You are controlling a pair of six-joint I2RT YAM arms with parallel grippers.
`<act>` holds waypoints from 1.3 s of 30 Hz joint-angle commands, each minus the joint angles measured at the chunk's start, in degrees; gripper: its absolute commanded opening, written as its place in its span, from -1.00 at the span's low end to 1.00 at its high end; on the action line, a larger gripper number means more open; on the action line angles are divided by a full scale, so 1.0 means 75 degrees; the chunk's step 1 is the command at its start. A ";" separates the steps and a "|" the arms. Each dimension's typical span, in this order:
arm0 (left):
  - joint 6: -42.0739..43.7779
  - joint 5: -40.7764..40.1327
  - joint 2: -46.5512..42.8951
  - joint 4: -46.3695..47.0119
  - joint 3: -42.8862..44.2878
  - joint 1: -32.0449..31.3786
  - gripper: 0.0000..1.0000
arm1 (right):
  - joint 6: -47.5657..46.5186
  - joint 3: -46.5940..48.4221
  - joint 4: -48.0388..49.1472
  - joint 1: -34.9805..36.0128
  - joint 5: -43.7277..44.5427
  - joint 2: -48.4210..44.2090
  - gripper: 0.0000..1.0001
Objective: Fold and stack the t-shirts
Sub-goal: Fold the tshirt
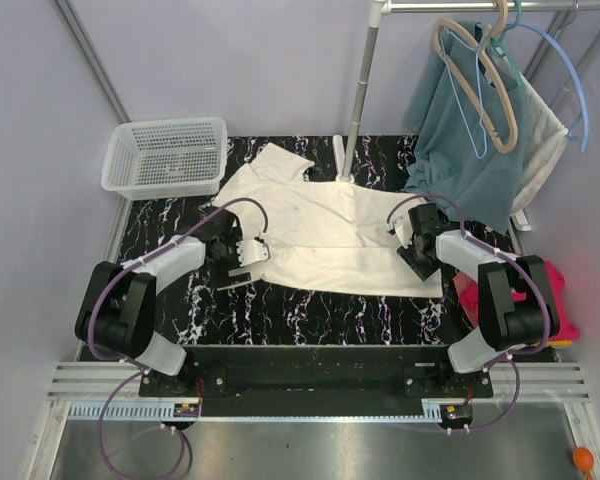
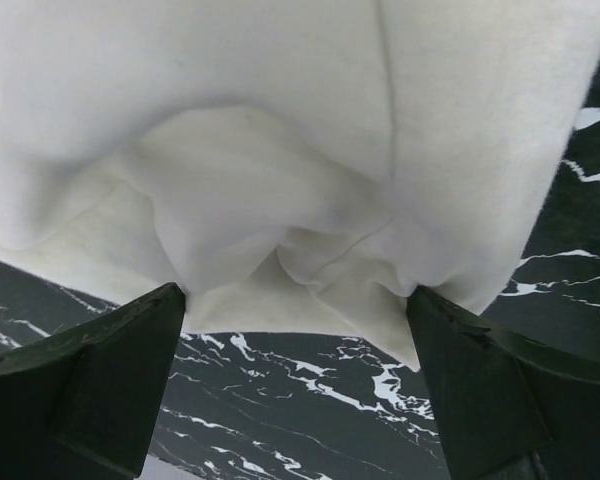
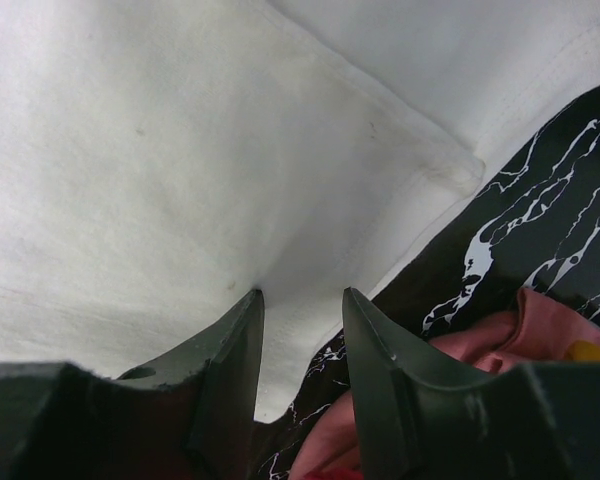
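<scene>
The cream t-shirt [image 1: 330,235] lies spread out flat across the middle of the black marbled table [image 1: 310,310], one sleeve reaching toward the far left. The left pincer [image 1: 242,270] sits at the shirt's left edge. Its fingers [image 2: 100,380] are released and spread wide, and the bunched hem lies between and just past their tips, touching neither. The right pincer [image 1: 417,260] sits on the shirt's near right corner with its jaws only narrowly parted. The cloth's edge and a strip of table show in the gap, so it is not clenched.

A magenta-pink t-shirt [image 1: 565,305] lies just beside that corner at the table's right edge. A white mesh basket [image 1: 170,124] stands at the far left corner, right next to the shirt. A teal garment [image 1: 460,140] hangs on hangers at the far right.
</scene>
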 commanded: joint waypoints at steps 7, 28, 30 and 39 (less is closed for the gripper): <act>0.0799 -0.1432 -0.0428 0.0317 -0.1294 0.0062 0.98 | -0.0419 -0.0715 0.0394 0.0014 0.0471 -0.0152 -0.09; 0.0846 -0.1784 -0.2771 -0.0374 -0.2701 -0.0055 0.98 | -0.0431 -0.1406 -0.0508 0.0108 0.0015 -0.1722 -0.08; 0.0881 -0.1807 -0.2936 -0.0479 -0.2830 -0.0066 0.98 | -0.0408 -0.1430 -0.0707 0.0120 -0.0067 -0.1979 -0.08; 0.1209 -0.1784 -0.4166 -0.1229 -0.3041 -0.0102 0.98 | -0.0384 -0.1313 -0.1176 0.0143 -0.0232 -0.2449 -0.07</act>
